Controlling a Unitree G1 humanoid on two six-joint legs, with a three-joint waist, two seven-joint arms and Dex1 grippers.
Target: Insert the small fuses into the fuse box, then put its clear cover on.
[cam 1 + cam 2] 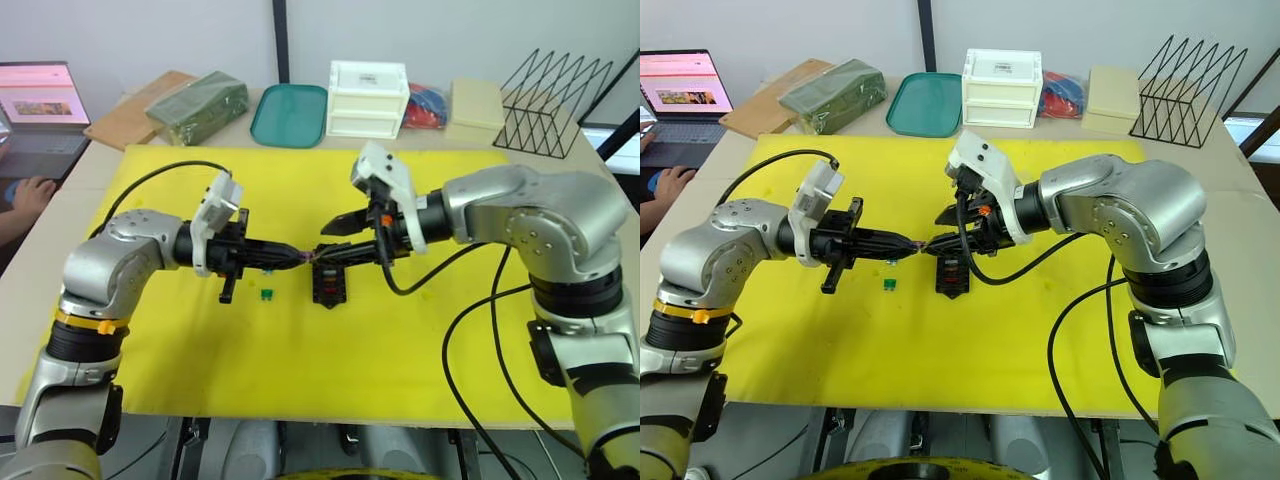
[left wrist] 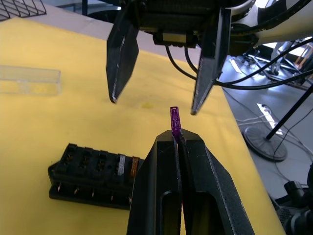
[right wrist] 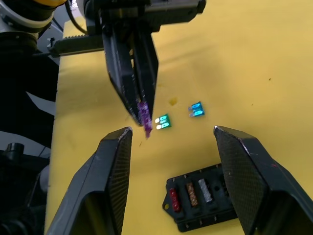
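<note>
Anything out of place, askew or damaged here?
Nothing stands out. The tiny purple blade fuse sits straight between the left gripper's shut fingers, facing the open right gripper. The black rectangular plastic fuse box lies flat on the yellow mat.

The two grippers meet tip to tip above the yellow mat (image 1: 300,350): the left gripper (image 2: 177,139), pinched on the purple fuse (image 2: 175,120), points into the gap between the spread fingers of the right gripper (image 3: 168,134). Directly beneath them sits the fuse box (image 1: 951,277), with the green fuse (image 3: 163,122) and teal fuse (image 3: 196,110) lying on the mat near it. The mat's near half lies bare
</note>
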